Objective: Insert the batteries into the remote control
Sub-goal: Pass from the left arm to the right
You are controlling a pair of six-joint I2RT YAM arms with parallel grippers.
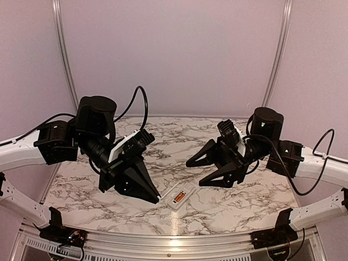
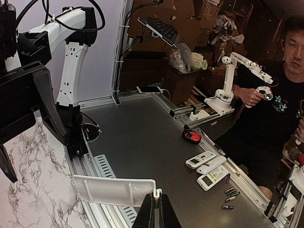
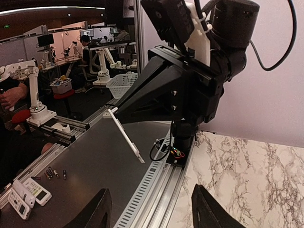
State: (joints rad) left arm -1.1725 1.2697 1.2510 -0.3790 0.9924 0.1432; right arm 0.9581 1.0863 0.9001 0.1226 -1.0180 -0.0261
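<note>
We see the remote control lying face down near the front middle of the bench, with the recess in its back open to us. It is a small white plastic bar, hard and smooth. We think it is very light, so a push could make it slide on the shiny, stone-look top. The best place to hold it looks like across its two long sides, not over the open recess. Inside we see one of the batteries, orange-red, but we cannot tell if both are in. They are tiny, round and smooth, so they could roll or slip, and we would pinch one across its middle. The left jaws are squeezed tight on a thin, flat white lid, just beside the remote's near end. The lid looks bendy and easy to snap. The right jaws hang about half open with nothing in them, up off the bench near the remote's far side.
</note>
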